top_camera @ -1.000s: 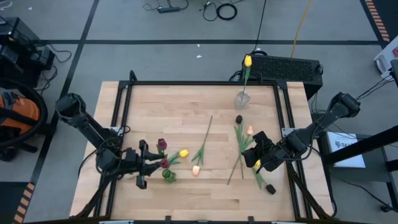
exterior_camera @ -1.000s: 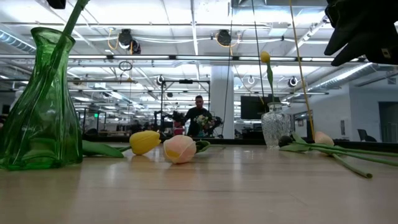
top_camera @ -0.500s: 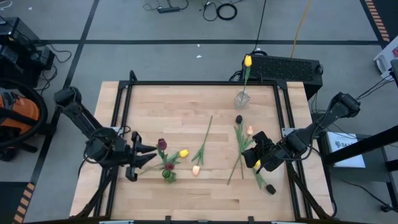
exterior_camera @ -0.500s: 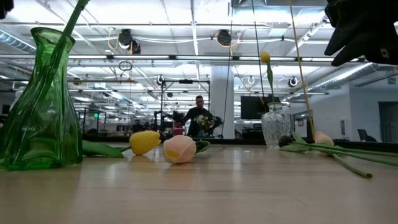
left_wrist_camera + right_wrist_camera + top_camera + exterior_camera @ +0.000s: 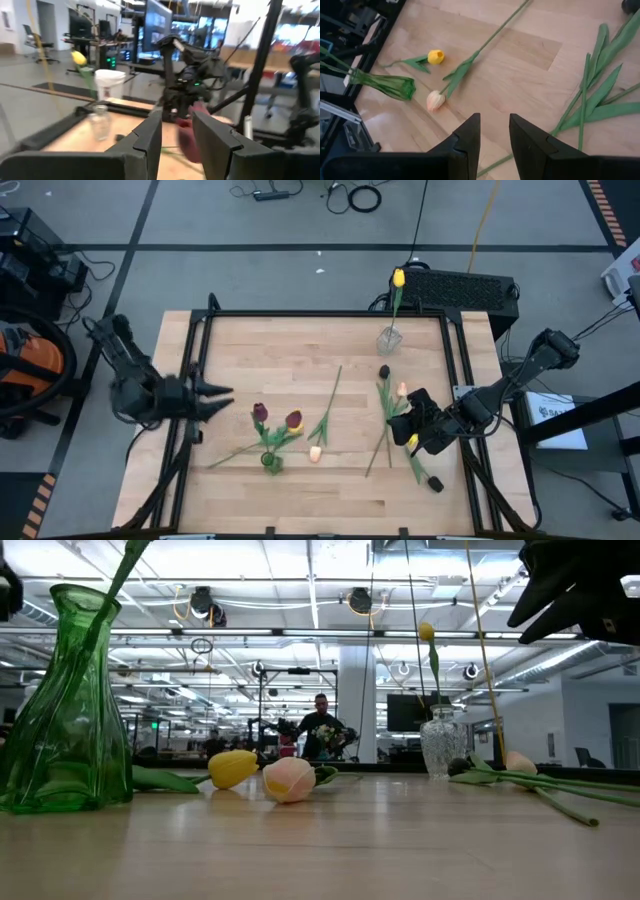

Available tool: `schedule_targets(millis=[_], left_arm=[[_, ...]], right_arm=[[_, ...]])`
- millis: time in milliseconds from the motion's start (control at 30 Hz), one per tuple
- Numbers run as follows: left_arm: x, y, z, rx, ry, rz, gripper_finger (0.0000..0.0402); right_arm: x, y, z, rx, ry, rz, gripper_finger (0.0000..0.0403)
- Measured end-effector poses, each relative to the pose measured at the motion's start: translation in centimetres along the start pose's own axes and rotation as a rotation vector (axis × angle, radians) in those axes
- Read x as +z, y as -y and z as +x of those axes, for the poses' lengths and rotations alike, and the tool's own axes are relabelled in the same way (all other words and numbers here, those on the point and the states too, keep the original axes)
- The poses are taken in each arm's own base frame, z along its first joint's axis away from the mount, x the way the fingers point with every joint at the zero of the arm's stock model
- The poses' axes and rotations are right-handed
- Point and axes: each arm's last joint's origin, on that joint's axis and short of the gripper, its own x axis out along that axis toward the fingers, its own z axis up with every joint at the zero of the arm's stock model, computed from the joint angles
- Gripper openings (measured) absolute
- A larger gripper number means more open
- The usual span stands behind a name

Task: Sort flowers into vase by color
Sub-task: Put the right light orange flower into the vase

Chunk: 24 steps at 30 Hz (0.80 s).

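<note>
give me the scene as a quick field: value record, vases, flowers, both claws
green vase: near the table's front left, two dark red tulips in it
clear vase: at the back edge, one yellow tulip in it
loose on table: cream-peach tulip and yellow tulip beside the green vase; more stems on the right
left claw: at the table's left edge, open, empty
right claw: over the right stems, open, empty

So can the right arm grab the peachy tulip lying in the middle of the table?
Probably yes. The right gripper hovers near it with open fingers holding nothing, and only bare wood lies between them. The peach tulip lies flat beside the green vase.
</note>
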Motion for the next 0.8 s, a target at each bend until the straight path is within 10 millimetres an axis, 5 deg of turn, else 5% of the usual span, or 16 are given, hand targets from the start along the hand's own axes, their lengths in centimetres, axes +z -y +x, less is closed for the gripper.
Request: schedule_targets(millis=[267,500,800], left_arm=[[3.6,-3.9,-2.3,0.051,-0.194,0.055,0.0116],[1.3,-6.0,-3.8,0.063,-0.512,-0.01,0.0116],[-0.8,-7.0,-4.2,0.178,-0.563,0.053,0.0116]], right_arm=[[0.7,-0.2,0.3,0.008,0.205,0.047,0.0095],[2.5,-1.4,1.2,0.069,0.392,0.149,0.0095],[5.3,-2.9,2.4,0.129,0.491,0.131,0.0095]])
